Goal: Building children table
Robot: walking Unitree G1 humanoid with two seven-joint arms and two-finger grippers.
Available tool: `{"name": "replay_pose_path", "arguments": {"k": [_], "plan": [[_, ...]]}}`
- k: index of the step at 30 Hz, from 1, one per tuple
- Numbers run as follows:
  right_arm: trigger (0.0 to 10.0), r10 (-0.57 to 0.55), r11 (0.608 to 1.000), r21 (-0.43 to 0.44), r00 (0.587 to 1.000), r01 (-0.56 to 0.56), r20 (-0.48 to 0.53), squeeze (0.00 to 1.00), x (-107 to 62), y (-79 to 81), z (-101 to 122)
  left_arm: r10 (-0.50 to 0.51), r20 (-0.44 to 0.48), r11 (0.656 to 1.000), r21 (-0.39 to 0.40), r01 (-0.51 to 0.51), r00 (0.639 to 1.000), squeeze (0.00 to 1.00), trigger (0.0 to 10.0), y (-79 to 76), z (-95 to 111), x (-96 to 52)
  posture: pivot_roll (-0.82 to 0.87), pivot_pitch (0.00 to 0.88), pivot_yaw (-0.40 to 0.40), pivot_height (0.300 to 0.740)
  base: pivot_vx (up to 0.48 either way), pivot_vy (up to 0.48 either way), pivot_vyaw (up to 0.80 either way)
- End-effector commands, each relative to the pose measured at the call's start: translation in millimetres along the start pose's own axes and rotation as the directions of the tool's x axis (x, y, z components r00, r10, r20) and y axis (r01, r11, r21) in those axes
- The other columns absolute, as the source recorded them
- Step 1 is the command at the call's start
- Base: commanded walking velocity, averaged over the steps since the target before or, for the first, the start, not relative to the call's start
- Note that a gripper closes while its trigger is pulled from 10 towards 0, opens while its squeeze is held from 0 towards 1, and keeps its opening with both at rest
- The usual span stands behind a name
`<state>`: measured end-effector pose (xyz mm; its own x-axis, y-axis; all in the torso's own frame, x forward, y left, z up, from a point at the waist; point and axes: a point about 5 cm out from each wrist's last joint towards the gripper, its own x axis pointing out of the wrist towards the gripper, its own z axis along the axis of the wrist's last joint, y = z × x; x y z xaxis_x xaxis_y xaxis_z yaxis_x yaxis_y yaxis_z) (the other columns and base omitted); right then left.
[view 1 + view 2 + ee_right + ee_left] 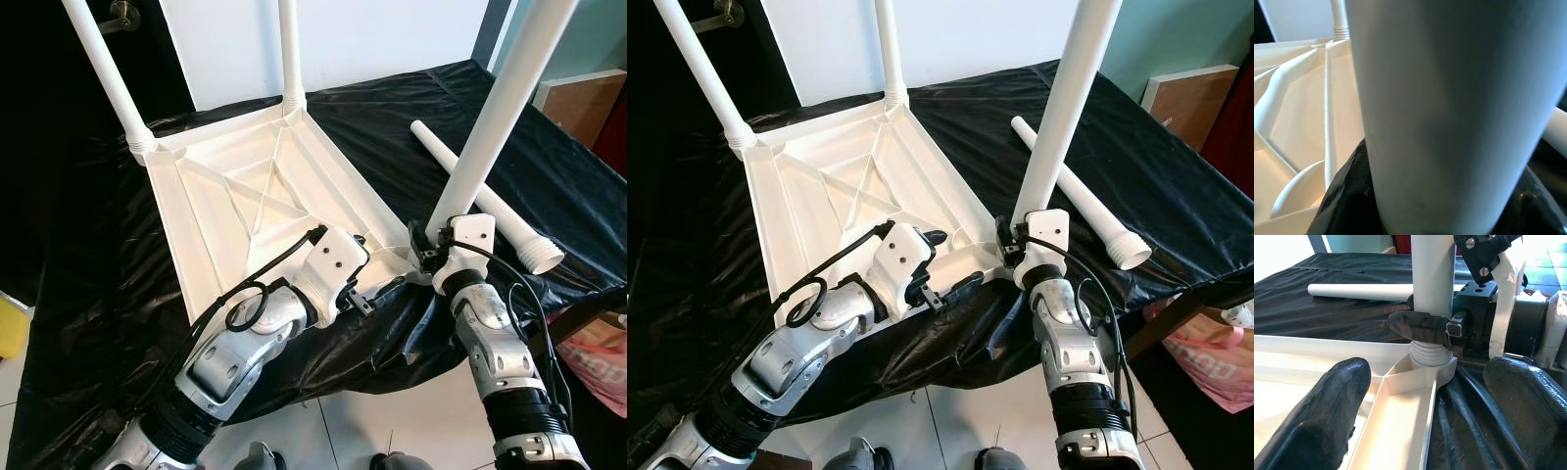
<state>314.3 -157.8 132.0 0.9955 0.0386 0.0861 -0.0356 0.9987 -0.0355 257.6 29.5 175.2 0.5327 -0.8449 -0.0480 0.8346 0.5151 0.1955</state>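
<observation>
1. The white plastic children's tabletop [257, 201] lies upside down on a black plastic sheet [392, 127] that covers a work surface. Its ribbed underside faces up, and its near corner reaches the sheet's front edge.
2. Two table legs already stand in the far corner sockets: one at the far left [108, 73], one at the far middle [290, 54]. Both are cut off by the top of the frame.
3. A third leg [490, 117] stands tilted in the near right corner socket [1432, 363], its threaded end at the socket mouth.
4. The right gripper [431, 250] is clamped around that leg just above the socket; in the right wrist view the leg's white tube [1449, 112] fills the frame, and one dark finger [1422, 327] wraps its base.
5. The left gripper [945, 269] rests at the tabletop's near edge, fingers apart, one over the inner rib and one over the sheet, holding nothing.
6. A fourth, loose leg [485, 201] lies on the sheet just behind the gripped one, its flared end near the right edge.
7. Open sheet remains to the far right; tiled floor [392, 421] shows below the front edge.
8. A pink bag [602, 357] is partly cut off at right.
</observation>
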Motion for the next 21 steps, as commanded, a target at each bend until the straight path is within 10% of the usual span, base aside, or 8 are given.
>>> {"name": "replay_pose_path", "arguments": {"k": [1,5,21], "plan": [[10.0,-0.070,0.998,-0.011,0.984,0.069,-0.166,0.00,-12.1,-1.4,-32,-0.120,0.001,0.993,-0.004,0.120,0.993,0.00,10.0,-6.8,-2,-1.5,-0.05,0.087,0.035,0.740,0.000,0.000,0.00],[10.0,-0.224,0.972,0.024,0.957,0.233,-0.187,0.00,-16.9,12.7,-35,-0.116,0.001,0.993,-0.004,0.116,0.993,0.00,10.0,-6.9,-3,-1.9,-0.04,0.080,0.030,0.740,0.000,0.000,0.00],[10.0,-0.240,0.968,0.044,0.962,0.248,-0.127,0.00,-17.1,18.3,-19,-0.113,0.002,0.994,0.002,0.113,0.994,0.00,10.0,-4.9,-2,-1.6,-0.05,0.081,0.030,0.740,0.000,0.000,0.00]]}}
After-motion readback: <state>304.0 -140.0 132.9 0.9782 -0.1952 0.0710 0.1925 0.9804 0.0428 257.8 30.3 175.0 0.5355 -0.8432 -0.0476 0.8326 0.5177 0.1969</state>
